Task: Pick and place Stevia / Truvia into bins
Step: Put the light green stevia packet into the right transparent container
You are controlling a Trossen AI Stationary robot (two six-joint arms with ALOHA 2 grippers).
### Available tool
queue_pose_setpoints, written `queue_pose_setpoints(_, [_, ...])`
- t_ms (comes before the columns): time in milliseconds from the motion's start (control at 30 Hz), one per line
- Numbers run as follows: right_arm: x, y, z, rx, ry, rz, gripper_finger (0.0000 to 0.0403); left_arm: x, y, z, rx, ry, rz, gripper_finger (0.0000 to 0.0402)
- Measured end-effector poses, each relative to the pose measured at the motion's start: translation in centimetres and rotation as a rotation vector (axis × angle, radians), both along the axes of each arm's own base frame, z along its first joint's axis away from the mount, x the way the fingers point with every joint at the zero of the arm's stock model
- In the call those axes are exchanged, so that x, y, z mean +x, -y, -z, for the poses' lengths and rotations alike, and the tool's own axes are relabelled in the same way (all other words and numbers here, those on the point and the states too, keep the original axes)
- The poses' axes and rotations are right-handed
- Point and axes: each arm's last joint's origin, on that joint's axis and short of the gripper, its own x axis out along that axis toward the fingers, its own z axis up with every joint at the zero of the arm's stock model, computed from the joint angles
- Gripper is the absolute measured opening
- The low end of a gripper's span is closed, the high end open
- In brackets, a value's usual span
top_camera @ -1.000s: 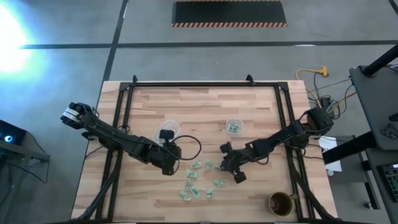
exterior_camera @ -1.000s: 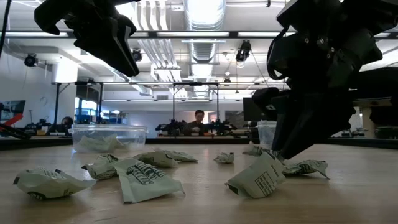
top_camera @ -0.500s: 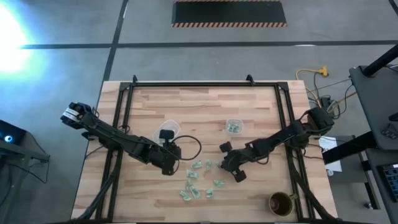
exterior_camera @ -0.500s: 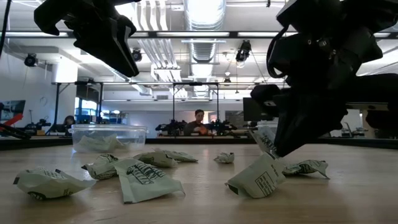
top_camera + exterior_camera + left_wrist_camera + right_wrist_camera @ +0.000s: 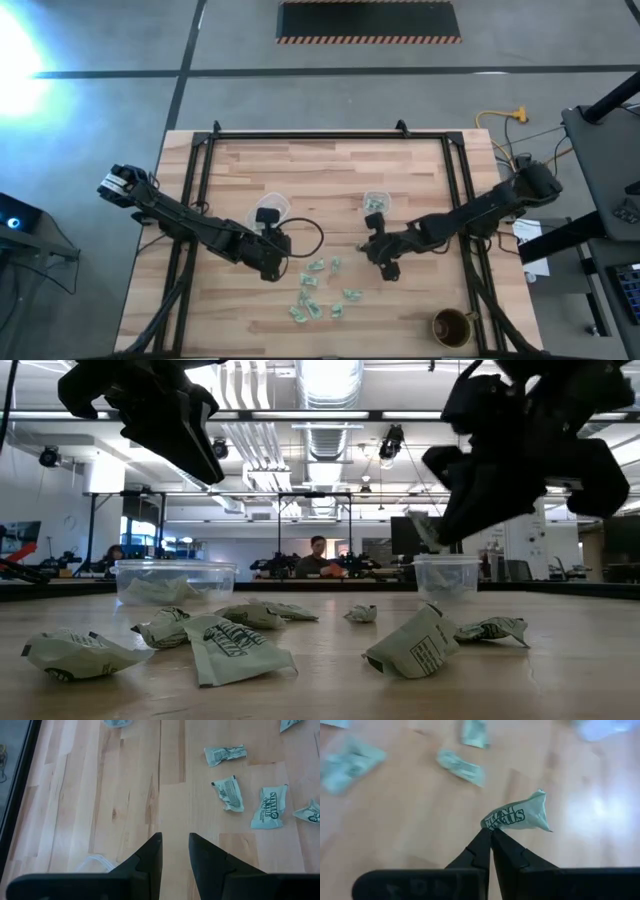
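1. Two bins on my table: the larger bin (image 5: pixel 272 207) sits left of centre, with my left gripper (image 5: pixel 268 217) hanging over its near rim; the fingers (image 5: pixel 151 856) are slightly spread, with bare wood showing through the gap and nothing held.
2. Loose Stevia / Truvia packets (image 5: pixel 315 290) lie scattered on the wood between the arms, none in the left jaws.
3. My right gripper (image 5: pixel 372 243) has risen off the pile since a second ago and swung toward the smaller bin (image 5: pixel 376 202), which already holds packets. I judge this pick good, drop pending.
4. The right wrist view alone shows the jaws pressed together, pinching one packet (image 5: pixel 517 816) by its corner. The low view confirms it is clear of the table; the overhead view barely shows it.
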Motion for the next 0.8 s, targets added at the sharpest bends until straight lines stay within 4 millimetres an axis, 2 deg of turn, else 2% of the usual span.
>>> queue_pose_setpoints(233, [-2.3, 1.8, -2.7, -0.107, 0.025, 0.204, 0.0009, 0.0, 0.0, 0.0, 0.001, 0.003, 0.0, 0.008])
queue_pose_setpoints(367, [-3.0, 3.0, -3.3, -0.115, 0.057, 0.273, 0.0009, 0.1, 0.0, -0.1, 0.002, 0.01, 0.005, 0.008])
queue_pose_setpoints(633, [-3.4, 6.6, -1.9, -0.118, -0.006, 0.408, 0.0009, 0.2, 0.0, -0.1, 0.011, 0.017, 0.018, 0.008])
queue_pose_setpoints(800, [-3.6, 8.1, -1.0, -0.091, -0.048, 0.448, 0.0009, 0.2, 0.0, -0.1, 0.011, 0.02, 0.018, 0.008])
